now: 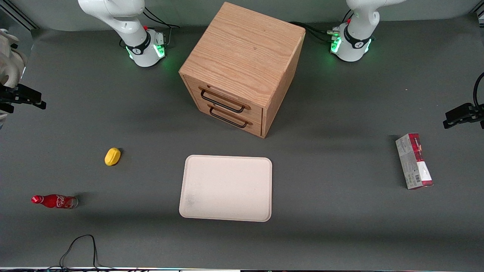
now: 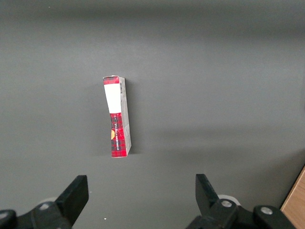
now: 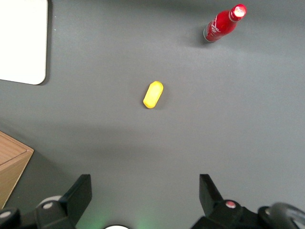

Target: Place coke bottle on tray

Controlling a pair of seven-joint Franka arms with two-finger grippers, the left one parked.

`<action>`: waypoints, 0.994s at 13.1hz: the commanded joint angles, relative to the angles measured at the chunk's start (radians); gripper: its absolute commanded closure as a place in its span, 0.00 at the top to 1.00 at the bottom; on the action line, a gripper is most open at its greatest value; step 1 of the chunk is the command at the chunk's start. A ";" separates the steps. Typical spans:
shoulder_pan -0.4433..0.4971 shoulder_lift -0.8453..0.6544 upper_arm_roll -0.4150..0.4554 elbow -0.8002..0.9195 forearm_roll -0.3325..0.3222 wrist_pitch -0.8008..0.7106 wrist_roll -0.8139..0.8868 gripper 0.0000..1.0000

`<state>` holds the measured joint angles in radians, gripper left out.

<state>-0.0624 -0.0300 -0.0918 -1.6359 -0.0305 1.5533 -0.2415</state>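
The coke bottle point(image 1: 55, 201) is a small red bottle with a red cap and white script. It stands upright on the grey table, near the working arm's end, and it also shows in the right wrist view point(image 3: 224, 24). The cream-white tray point(image 1: 225, 187) lies flat and bare in front of the wooden cabinet; its corner shows in the right wrist view point(image 3: 21, 40). My right gripper point(image 1: 28, 99) hangs high above the table, farther from the front camera than the bottle. In the right wrist view the gripper point(image 3: 145, 193) is open wide and empty.
A small yellow object point(image 1: 112, 156) point(image 3: 153, 94) lies between the gripper and the bottle. The wooden drawer cabinet point(image 1: 242, 68) stands mid-table. A red-and-grey carton point(image 1: 414, 161) lies toward the parked arm's end. A black cable point(image 1: 79, 245) loops near the front edge.
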 commanded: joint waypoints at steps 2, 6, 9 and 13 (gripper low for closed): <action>0.004 0.010 -0.002 0.030 0.020 -0.045 0.025 1.00; 0.010 0.012 -0.005 0.036 0.018 -0.047 0.022 1.00; 0.012 0.012 -0.006 0.039 0.018 -0.074 0.025 1.00; 0.009 0.027 -0.011 0.064 0.017 -0.075 0.022 1.00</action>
<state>-0.0618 -0.0248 -0.0930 -1.6121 -0.0259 1.5061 -0.2402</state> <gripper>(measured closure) 0.000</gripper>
